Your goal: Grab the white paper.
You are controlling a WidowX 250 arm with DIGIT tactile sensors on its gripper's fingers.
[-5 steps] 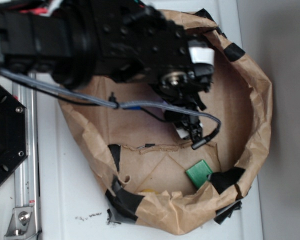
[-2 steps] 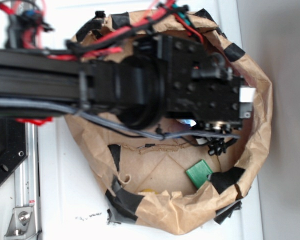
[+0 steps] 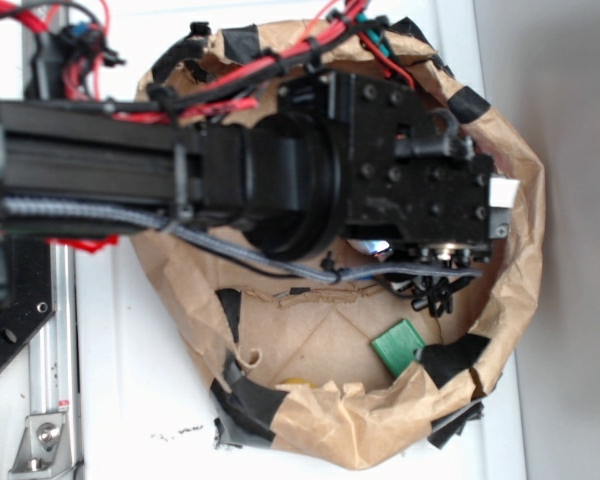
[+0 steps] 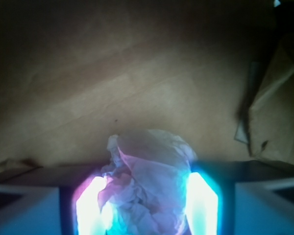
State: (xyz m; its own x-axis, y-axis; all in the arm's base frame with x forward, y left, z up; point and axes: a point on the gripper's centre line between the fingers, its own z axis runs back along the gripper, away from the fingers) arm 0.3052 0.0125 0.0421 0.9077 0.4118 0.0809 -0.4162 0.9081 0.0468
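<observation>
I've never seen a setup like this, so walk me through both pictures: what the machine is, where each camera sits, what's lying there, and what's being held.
The black machine is a robot arm seen from above by a fixed camera. It reaches into a brown paper bag patched with black tape. A green block lies on the bag's floor. The other picture comes from a camera on the arm's wrist, looking past its gripper. The two glowing shapes are its fingers, and the crumpled white paper sits between them. Whether they are already squeezing it is unclear; glare washes out the edges.

white paper (image 4: pixel 149 183), brown bag (image 3: pixel 380 435) black-taped, green block (image 3: pixel 397 346)
</observation>
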